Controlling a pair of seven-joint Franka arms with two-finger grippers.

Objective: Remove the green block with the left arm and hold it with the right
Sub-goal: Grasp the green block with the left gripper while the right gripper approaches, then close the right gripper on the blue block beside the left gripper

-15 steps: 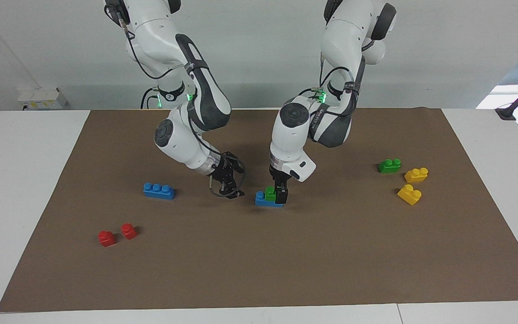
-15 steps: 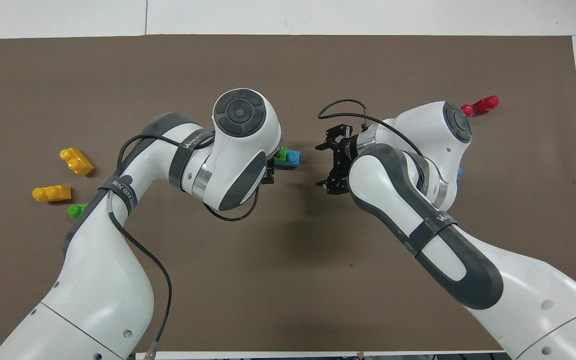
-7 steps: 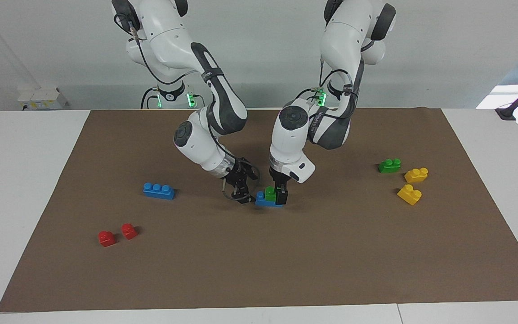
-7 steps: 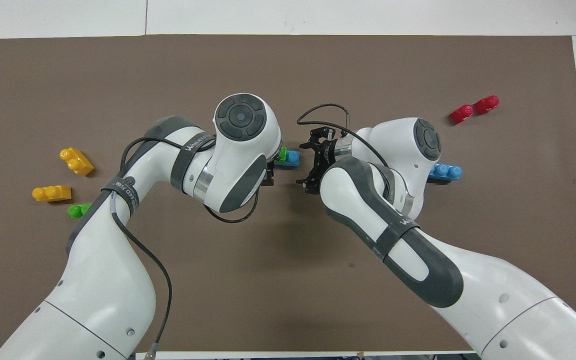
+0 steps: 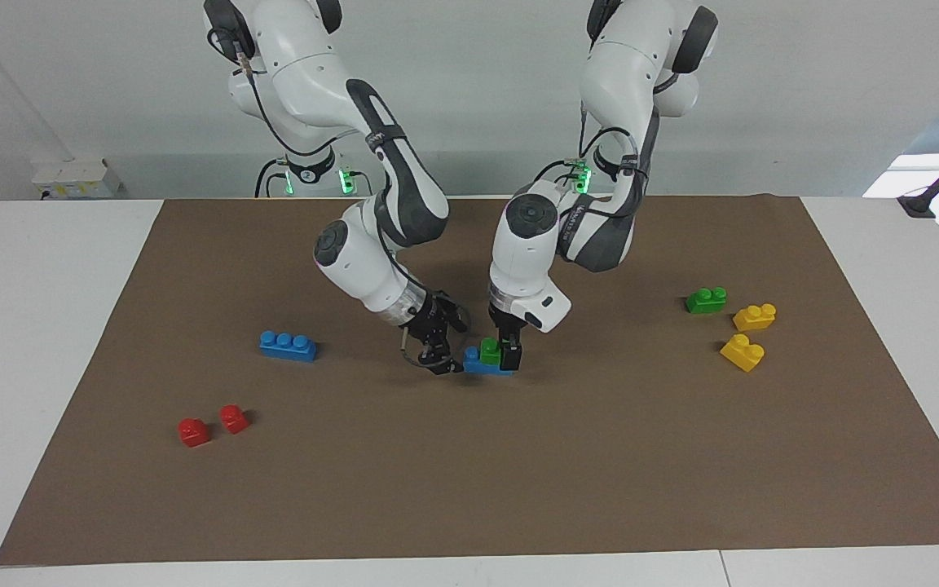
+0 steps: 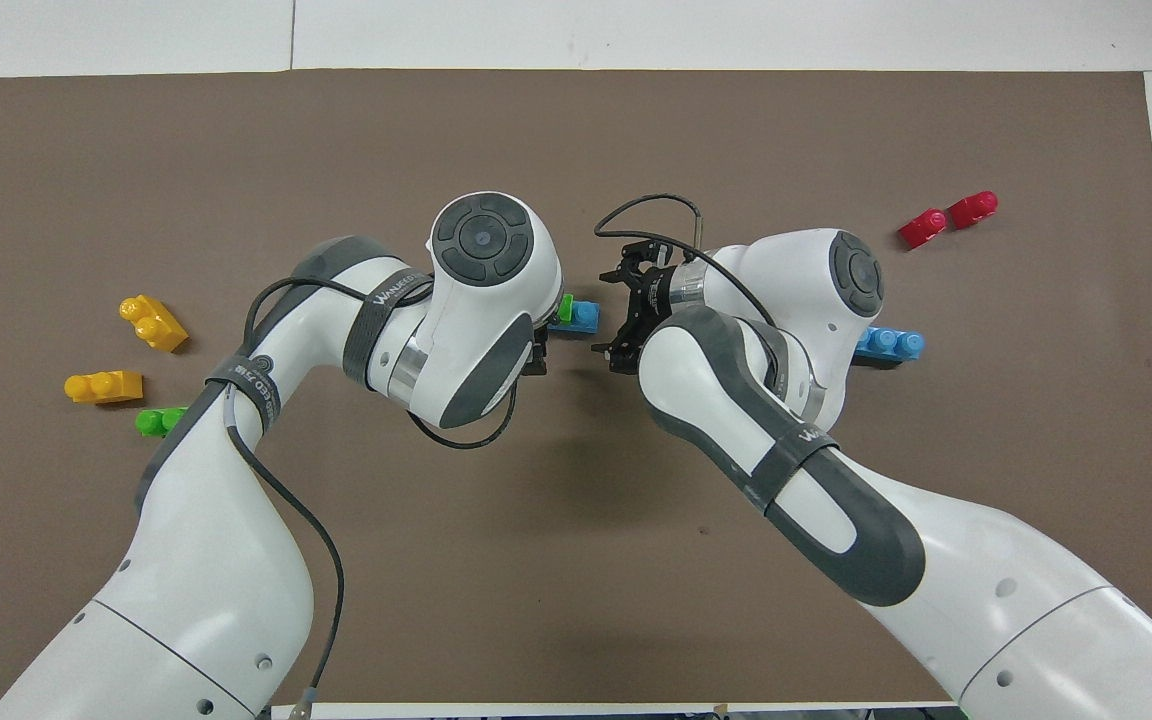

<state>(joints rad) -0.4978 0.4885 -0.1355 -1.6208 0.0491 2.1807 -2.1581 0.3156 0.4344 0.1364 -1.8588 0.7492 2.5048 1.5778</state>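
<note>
A green block (image 5: 489, 350) (image 6: 566, 308) sits stuck on a blue brick (image 5: 479, 365) (image 6: 587, 317) at the middle of the brown mat. My left gripper (image 5: 507, 354) is down at this block, open, with one black finger (image 5: 511, 355) against the side toward the left arm's end. In the overhead view the wrist hides most of it. My right gripper (image 5: 445, 362) (image 6: 604, 312) is low and open, its fingers spread right beside the blue brick's free end. I cannot tell whether it touches the brick.
A second green block (image 5: 706, 300) and two yellow bricks (image 5: 755, 316) (image 5: 742, 352) lie toward the left arm's end. A loose blue brick (image 5: 288, 346) and two red blocks (image 5: 193, 431) (image 5: 233, 418) lie toward the right arm's end.
My right gripper has swung in toward the blue brick's free end and now stands right beside it. The left gripper and the green block have not moved.
</note>
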